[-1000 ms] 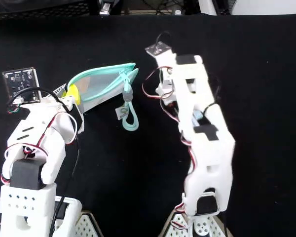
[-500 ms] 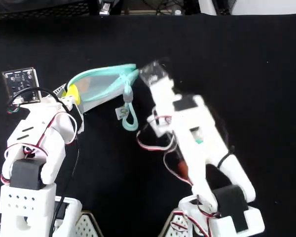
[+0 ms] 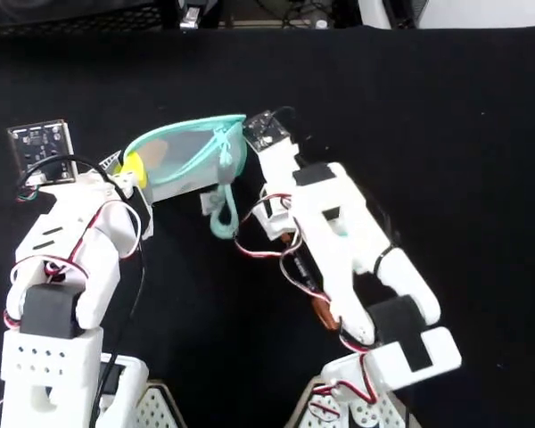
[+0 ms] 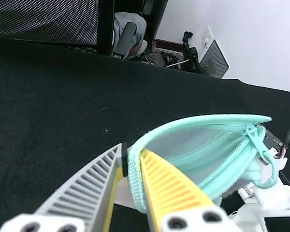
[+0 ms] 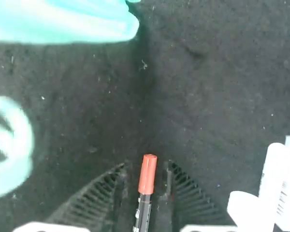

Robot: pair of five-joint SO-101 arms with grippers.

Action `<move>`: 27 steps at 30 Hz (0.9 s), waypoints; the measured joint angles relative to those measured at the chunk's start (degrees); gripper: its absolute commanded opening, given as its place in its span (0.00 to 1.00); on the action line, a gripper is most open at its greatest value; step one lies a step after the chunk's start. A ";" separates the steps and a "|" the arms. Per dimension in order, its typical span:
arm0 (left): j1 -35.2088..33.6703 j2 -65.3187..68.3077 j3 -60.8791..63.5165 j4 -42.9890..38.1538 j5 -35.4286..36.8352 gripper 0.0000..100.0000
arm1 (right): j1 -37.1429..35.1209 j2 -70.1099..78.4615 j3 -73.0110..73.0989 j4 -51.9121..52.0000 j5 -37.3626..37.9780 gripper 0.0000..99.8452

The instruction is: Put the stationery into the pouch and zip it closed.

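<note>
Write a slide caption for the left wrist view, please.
Left gripper clamps the rim of the open mint pouch over the black table.

Mint-green pouch [image 3: 183,160] with translucent mesh panel, red-capped pen [image 5: 147,176] with black barrel, plain black bench [image 3: 446,134], left tool [image 4: 131,153] ribbed, one side grey, one yellow, white arms [image 3: 71,241].

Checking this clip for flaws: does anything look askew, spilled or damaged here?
Nothing stands out. The left gripper pinches the rim of the teal mesh pouch, and the right gripper has a red-capped pen between its open jaws, close to the pouch.
</note>
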 measured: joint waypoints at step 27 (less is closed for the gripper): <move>0.00 0.00 0.00 0.00 0.00 0.03 | 0.00 0.00 -0.09 5.01 0.00 0.11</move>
